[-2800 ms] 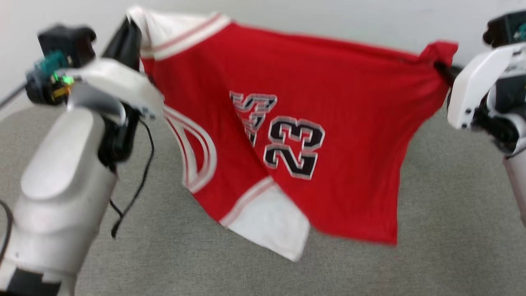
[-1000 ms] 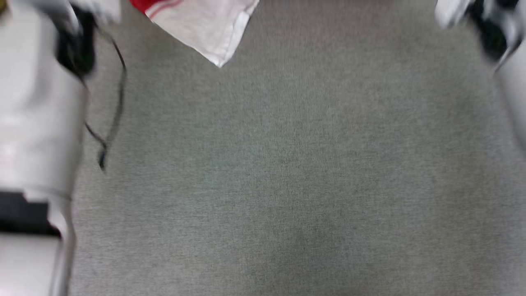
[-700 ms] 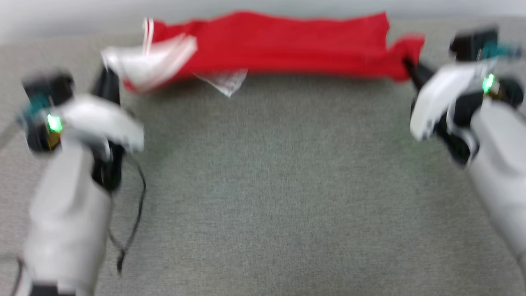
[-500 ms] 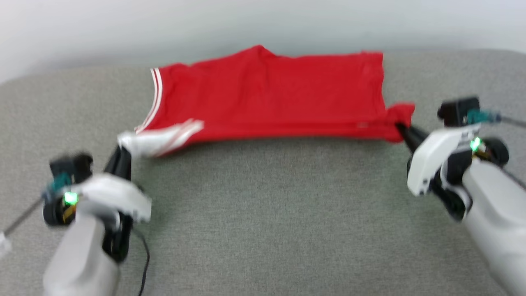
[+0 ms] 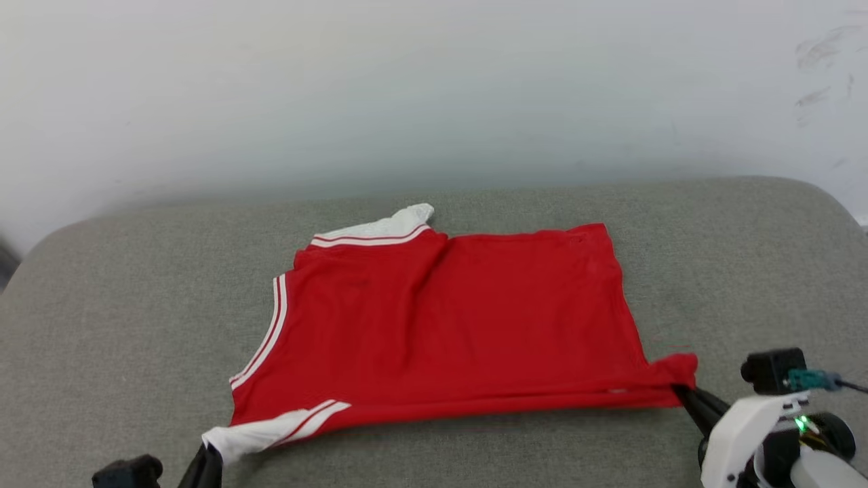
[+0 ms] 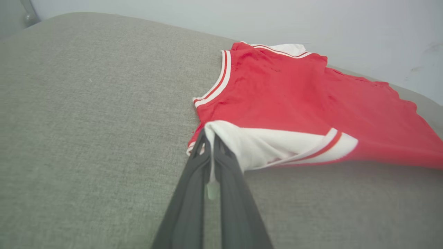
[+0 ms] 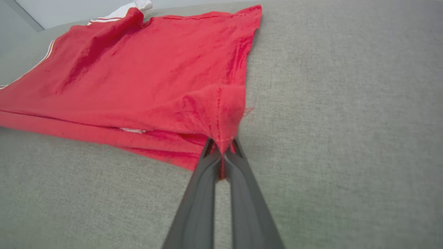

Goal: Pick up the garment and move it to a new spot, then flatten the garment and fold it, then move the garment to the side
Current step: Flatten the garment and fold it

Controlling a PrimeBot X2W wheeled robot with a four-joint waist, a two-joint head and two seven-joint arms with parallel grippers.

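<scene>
Relocation judged complete: left claw (image 6: 209,136) clamped shut on white sleeve corner (image 6: 249,147), garment (image 5: 447,318) spread nearly flat on grey padded surface (image 5: 135,285) with near edge possibly doubled under, right claw (image 7: 223,147) clamped shut on red hem corner (image 7: 221,110); smoothing, folding and side placement remain.

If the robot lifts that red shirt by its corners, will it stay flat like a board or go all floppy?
Probably floppy: the red shirt puckers into little peaks where the left fingers and right fingers pinch it. It looks light too, since thin fingers hold its corners. It likely won't slide easily on the rough grey cushion.
</scene>
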